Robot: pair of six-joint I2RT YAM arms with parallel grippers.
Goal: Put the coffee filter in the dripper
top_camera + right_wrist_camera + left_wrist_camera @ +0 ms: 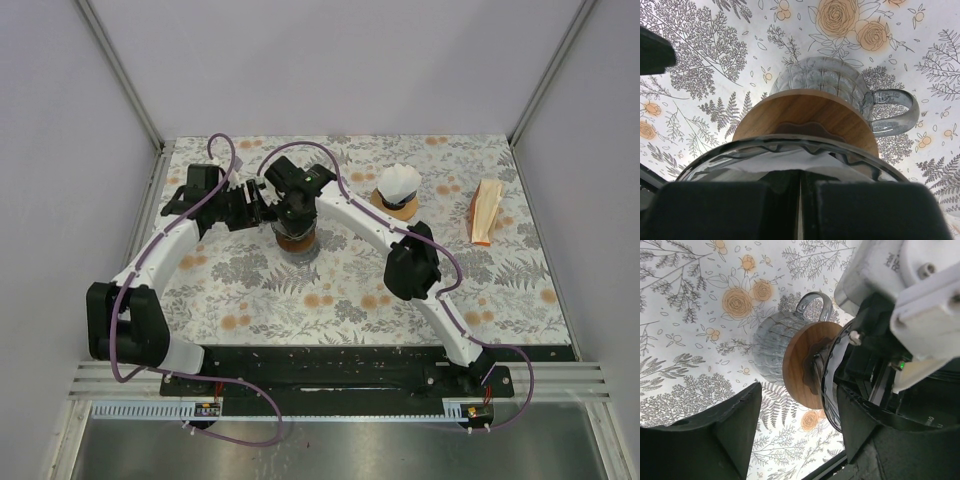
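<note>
The glass dripper (295,240) with a wooden collar stands on the floral cloth left of centre. It also shows in the left wrist view (800,365) and in the right wrist view (805,112), handle to the right. My right gripper (295,203) is directly above it, lowered into its rim, and shut (800,200) on the white coffee filter (805,157), which sits inside the glass cone. My left gripper (252,206) is open (797,412) right beside the dripper on its left, higher than the collar and not touching it.
A white ruffled filter stack on a wooden stand (397,188) is right of the dripper. A tan paper filter packet (485,212) lies at the far right. Metal frame rails (155,200) line the cloth's edges.
</note>
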